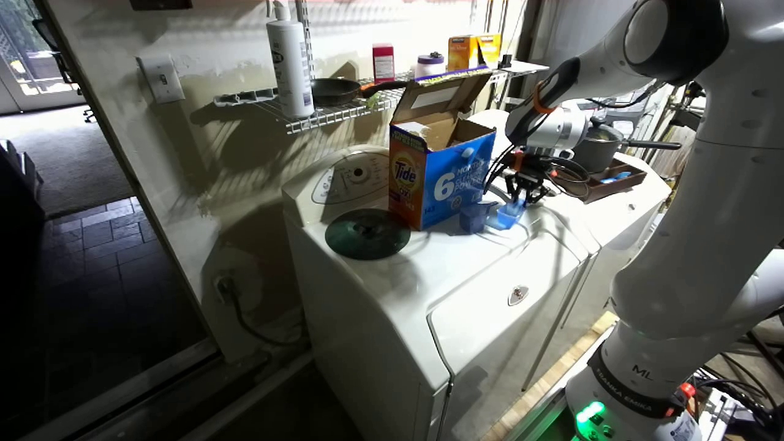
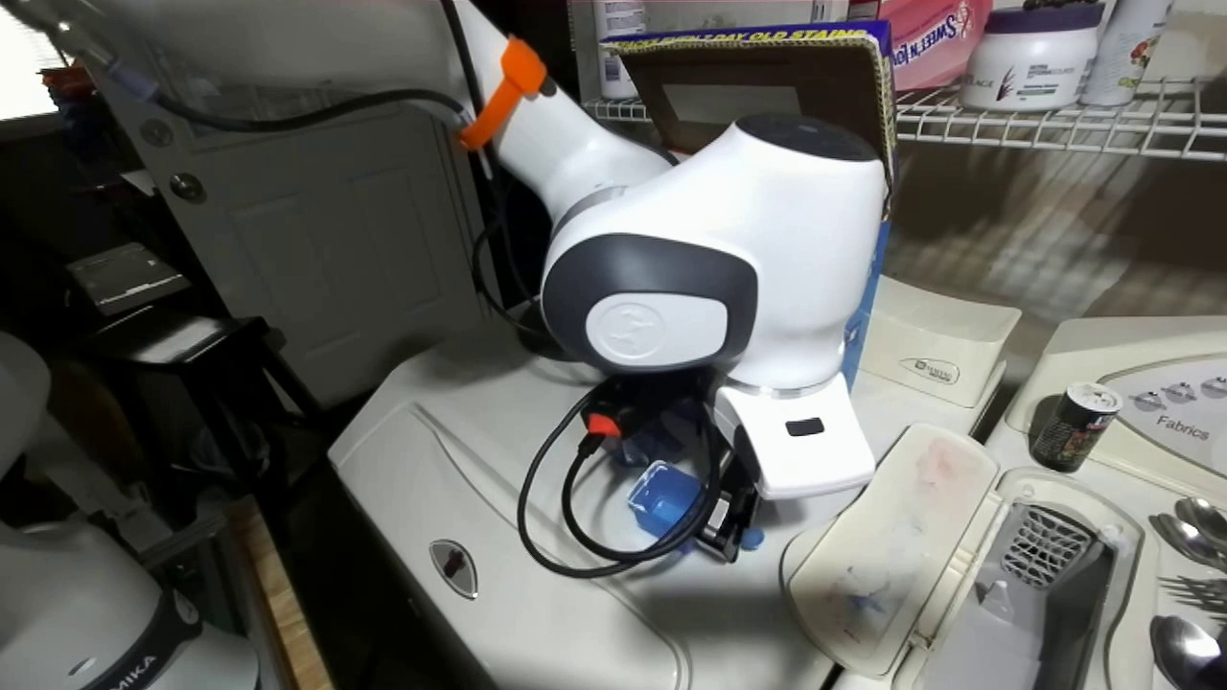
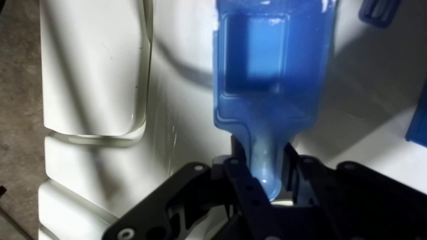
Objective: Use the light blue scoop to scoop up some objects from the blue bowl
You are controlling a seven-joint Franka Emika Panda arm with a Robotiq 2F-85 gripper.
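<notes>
Scoop [image 3: 267,83]: light blue; held by the handle, its head low over the top of the white machine [image 1: 422,269]; contact with the top cannot be told.
Gripper [image 3: 262,154]: clamped on the scoop handle, one finger on each side.
Bowl [image 1: 346,245]: dark teal, round; on the left part of the machine in an exterior view, well apart from the scoop; contents too dark to identify.
Box [image 1: 456,177]: upright, lid raised; right of the bowl.
Dark cup [image 1: 473,219]: close to the near face of the box, just left of the scoop.
Tray [image 1: 618,189]: brown, right of the gripper; a blue item [image 1: 615,177] lies in it.
Pot [image 1: 597,151]: dark grey, at the far side of the tray, handle to the right.
Shelf [image 1: 334,117]: wire, beyond the box; carries a white bottle [image 1: 289,67] and a pan [image 1: 334,92].
</notes>
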